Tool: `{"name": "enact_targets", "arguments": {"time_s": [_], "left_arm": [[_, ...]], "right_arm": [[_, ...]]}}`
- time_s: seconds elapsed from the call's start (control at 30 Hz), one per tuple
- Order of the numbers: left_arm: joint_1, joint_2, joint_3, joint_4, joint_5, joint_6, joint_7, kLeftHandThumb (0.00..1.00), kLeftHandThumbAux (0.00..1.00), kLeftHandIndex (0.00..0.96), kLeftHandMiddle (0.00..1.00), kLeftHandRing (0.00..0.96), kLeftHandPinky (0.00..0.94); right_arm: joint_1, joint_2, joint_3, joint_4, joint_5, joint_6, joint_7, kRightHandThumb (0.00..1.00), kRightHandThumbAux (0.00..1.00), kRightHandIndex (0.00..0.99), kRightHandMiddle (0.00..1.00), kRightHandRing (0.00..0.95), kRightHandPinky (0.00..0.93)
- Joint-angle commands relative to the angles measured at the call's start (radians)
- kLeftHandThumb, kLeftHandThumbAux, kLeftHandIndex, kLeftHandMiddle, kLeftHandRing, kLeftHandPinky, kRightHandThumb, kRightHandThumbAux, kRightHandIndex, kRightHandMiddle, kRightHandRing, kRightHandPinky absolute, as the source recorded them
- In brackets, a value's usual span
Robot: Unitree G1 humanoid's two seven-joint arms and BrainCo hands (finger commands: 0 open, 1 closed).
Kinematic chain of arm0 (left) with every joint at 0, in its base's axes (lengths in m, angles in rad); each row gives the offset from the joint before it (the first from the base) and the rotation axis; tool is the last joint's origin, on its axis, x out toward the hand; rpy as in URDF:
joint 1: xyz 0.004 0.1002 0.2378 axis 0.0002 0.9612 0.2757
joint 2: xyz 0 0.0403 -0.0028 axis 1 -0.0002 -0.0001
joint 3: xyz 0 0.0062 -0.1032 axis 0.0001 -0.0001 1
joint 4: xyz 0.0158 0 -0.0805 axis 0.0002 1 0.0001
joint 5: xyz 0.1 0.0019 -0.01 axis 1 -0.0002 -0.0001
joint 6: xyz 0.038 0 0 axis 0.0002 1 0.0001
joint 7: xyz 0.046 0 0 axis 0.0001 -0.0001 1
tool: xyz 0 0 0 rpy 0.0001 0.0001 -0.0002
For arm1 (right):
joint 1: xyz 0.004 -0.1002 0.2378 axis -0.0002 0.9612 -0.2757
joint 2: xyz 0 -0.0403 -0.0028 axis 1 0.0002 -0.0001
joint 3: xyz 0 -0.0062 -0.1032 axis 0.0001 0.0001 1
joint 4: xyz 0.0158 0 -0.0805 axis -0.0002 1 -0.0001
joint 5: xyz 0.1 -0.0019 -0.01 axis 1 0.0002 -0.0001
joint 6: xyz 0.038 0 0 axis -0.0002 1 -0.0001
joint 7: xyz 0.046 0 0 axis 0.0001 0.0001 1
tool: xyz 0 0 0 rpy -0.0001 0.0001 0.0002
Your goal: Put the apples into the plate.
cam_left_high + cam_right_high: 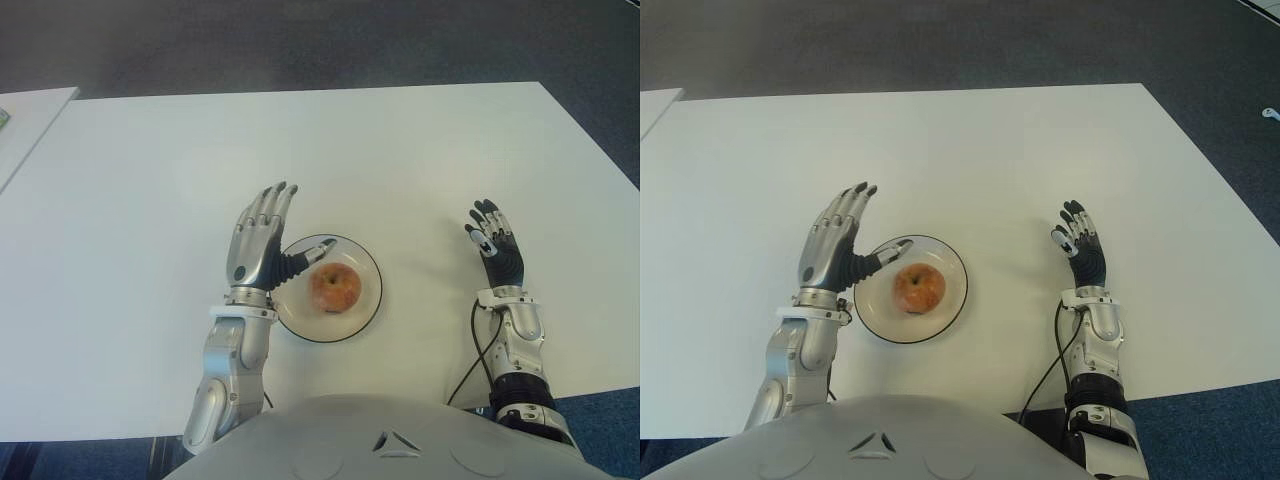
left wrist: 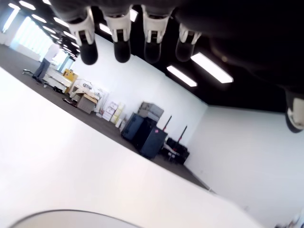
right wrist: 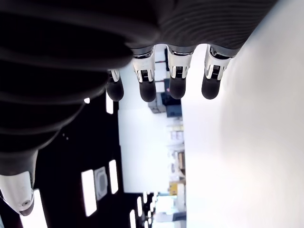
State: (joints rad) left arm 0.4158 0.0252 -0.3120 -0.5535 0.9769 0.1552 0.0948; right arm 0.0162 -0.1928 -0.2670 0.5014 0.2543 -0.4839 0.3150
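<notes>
Torso point(image 1: 390, 440): grey shell at 6 o'clock, nearest the lens, overlapping the table's near edge.

Left hand point(image 1: 262, 238): just left of the plate, at its 9 to 10 o'clock. Fingers point(image 1: 275, 200) straight and spread, pointing to 12 o'clock; thumb point(image 1: 308, 256) reaches across the plate's rim toward the apple, stopping just short of it. Holds nothing. Its wrist view confirms four extended fingertips with open air below them.

Plate point(image 1: 370, 268): white, dark-rimmed, round, near the table's near edge and slightly left of centre. Bare rim shows from 12 through 6 o'clock.

Apple point(image 1: 335, 288): one, red-orange, inside the plate, a little toward 6 o'clock of its centre. Untouched by either hand.

Right hand point(image 1: 493, 240): well apart from the plate, at its 3 o'clock. Fingers extended toward 12 o'clock, loosely together, holding nothing. Its wrist view shows four straight fingertips and the thumb set apart. Black cable point(image 1: 470, 365) runs from the wrist back to the near edge.

Table point(image 1: 400, 150): white, bare from 9 through 3 o'clock beyond both hands. Far edge meets dark carpet point(image 1: 300, 45). Right edge slants toward 4 o'clock. Second white table point(image 1: 25, 115) sits at 10 o'clock, a narrow gap between.
</notes>
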Motion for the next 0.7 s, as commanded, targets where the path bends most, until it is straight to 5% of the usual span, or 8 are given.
{"name": "enact_targets", "arguments": {"time_s": [0.03,0.47,0.7], "left_arm": [[0.045,-0.073,0.022,-0.004,-0.216,-0.063,0.068,0.066,0.329,0.063,0.045,0.034,0.067],[0.163,-0.034,0.130,0.268,-0.581,-0.444,0.227,0.058,0.435,0.077,0.066,0.046,0.049],[0.154,-0.051,0.161,0.362,-0.643,-0.554,0.246,0.050,0.461,0.085,0.073,0.049,0.049]], "right_arm": [[0.032,0.023,0.017,0.014,-0.007,0.042,-0.001,0.294,0.561,0.029,0.092,0.031,0.000],[0.055,0.034,0.027,-0.029,0.012,0.044,0.016,0.287,0.558,0.051,0.085,0.028,0.000],[0.065,0.037,0.029,-0.055,0.011,0.068,0.015,0.277,0.562,0.059,0.087,0.035,0.008]]}}
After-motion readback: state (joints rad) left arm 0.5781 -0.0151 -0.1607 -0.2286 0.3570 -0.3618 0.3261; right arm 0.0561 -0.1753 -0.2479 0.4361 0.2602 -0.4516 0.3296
